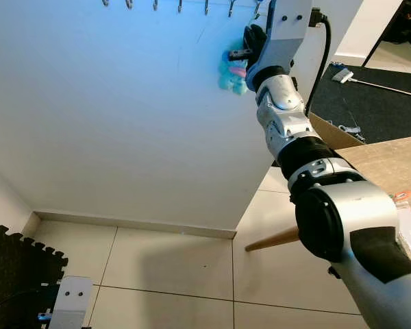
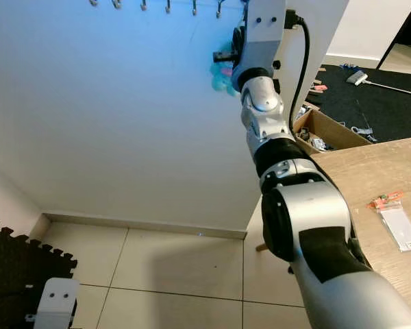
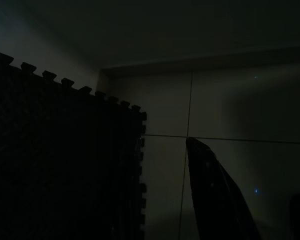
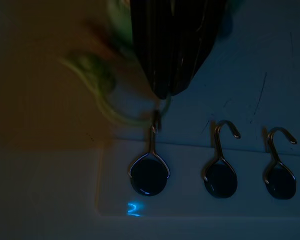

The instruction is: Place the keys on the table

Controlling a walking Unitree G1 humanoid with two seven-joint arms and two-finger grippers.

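The keys hang high on the white wall as a fluffy teal and pink keychain [image 1: 231, 72], their thin loop [image 4: 110, 107] caught over a metal hook [image 4: 151, 165]. My right arm is raised to them, and my right gripper [image 4: 165, 92] has its black fingers pressed together on the keychain just beside that hook. The keys themselves are blurred and partly hidden behind the fingers. The wooden table [image 2: 370, 171] stands low on the right. My left arm hangs idle over the floor, its gripper [image 3: 255, 210] dark, with a gap between the two fingers.
A row of hooks [image 1: 180, 5] runs along the top of the wall. A small plastic packet [image 2: 397, 223] lies on the table. A cardboard box [image 2: 325, 133] sits behind the table. A black foam mat [image 1: 14, 267] lies on the tiled floor.
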